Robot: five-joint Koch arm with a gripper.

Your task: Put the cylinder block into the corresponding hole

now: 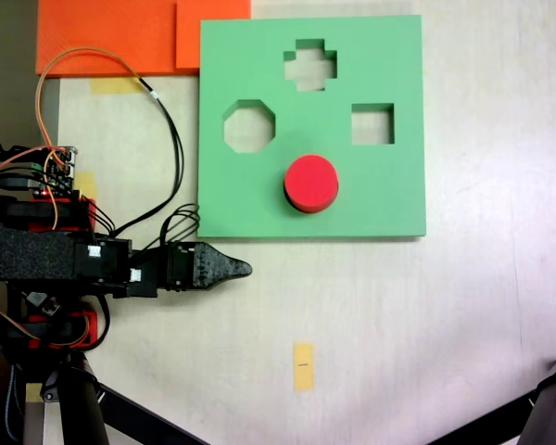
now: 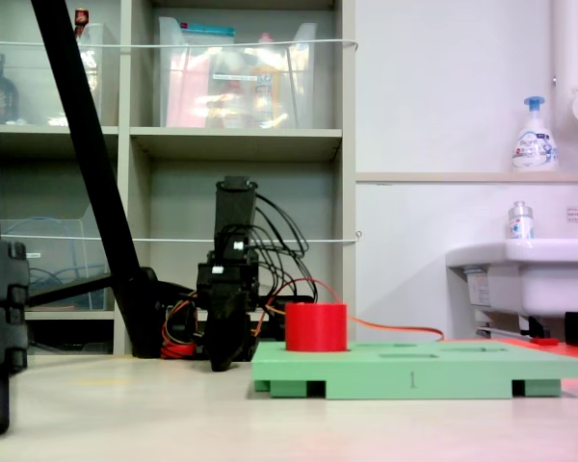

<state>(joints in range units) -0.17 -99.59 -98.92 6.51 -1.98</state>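
Cylinder block on board, apart from end effector

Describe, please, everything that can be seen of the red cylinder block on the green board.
The short bright red foam cylinder block looks like a puck with a flat round top and smooth sides. It stands upright in the square green foam board, near the board's front edge in a fixed view from above. In a fixed view from the side most of its height rises above the board's top. Whether it sits in a round cutout or just on the surface cannot be told. Nothing else touches it.
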